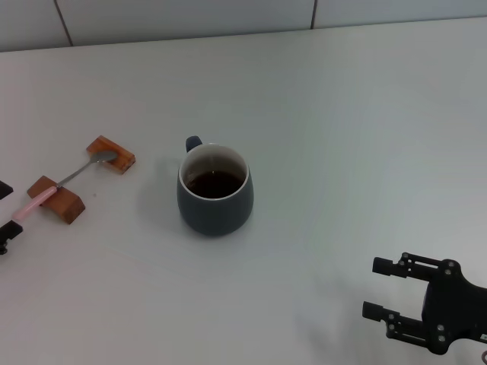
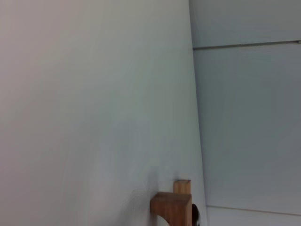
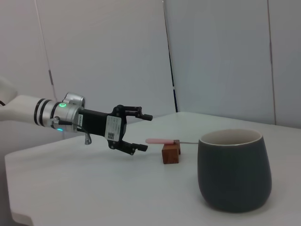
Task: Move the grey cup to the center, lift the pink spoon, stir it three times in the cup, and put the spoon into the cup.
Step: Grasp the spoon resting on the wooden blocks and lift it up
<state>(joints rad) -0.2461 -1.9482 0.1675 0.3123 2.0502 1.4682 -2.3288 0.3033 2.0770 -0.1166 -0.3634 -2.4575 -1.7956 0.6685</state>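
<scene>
The grey cup (image 1: 215, 199) stands upright near the middle of the white table, handle towards the back, with dark brown liquid inside. It also shows in the right wrist view (image 3: 233, 169). The pink spoon (image 1: 68, 177) lies across two wooden blocks left of the cup, metal bowl on the far block, pink handle end (image 3: 160, 140) on the near one. My left gripper (image 1: 6, 209) is open and empty, just left of the spoon's handle end; the right wrist view shows it too (image 3: 145, 132). My right gripper (image 1: 374, 287) is open and empty at the front right, well away from the cup.
The two brown wooden blocks (image 1: 110, 154) (image 1: 57, 199) carry the spoon; both show in the left wrist view (image 2: 171, 207) and one in the right wrist view (image 3: 170, 152). A wall with panel seams runs behind the table's back edge (image 1: 243, 34).
</scene>
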